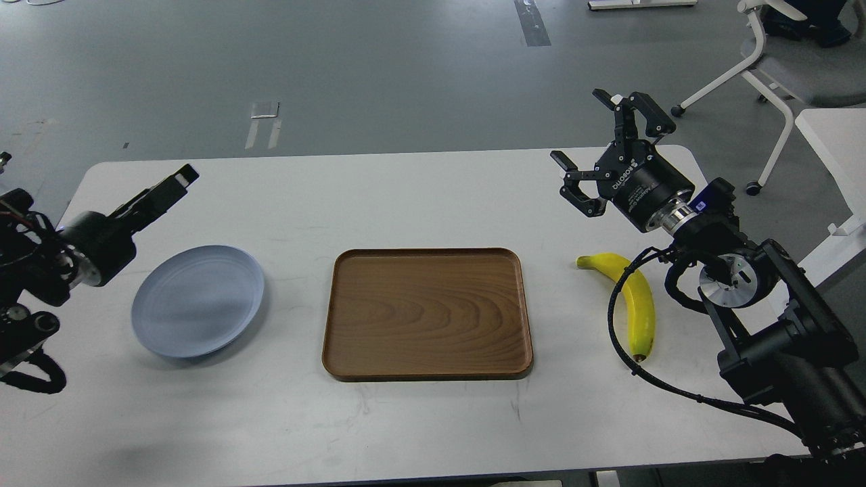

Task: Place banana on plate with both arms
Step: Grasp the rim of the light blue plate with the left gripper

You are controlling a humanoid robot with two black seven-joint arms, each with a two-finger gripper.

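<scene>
- Curved bright yellow banana (632,297) lying flat on the white rectangular table (419,203), right of centre, dark tip toward the near edge, other end pointing far and left.
- Round pale blue-grey plate (197,299) resting on the left side of the table, bare, well apart from the banana.
- Rectangular brown wooden tray (427,311) with a raised rim set between plate and banana, touching neither, nothing on it.
- Black right gripper (595,145) held above the far right part of the table, beyond the banana and clear of it, fingers spread wide apart, nothing between them.
- Black cable (617,297) from the right arm looping in front of the banana and crossing its middle.
- Black left gripper (177,181) reaching in from the left edge, above the table just beyond the plate, not touching it; seen from the side and dark, fingers not separable in the view, so open or closed cannot be told.
- White-framed office chair (785,61) with a grey seat on the grey floor at far right, behind the table.
</scene>
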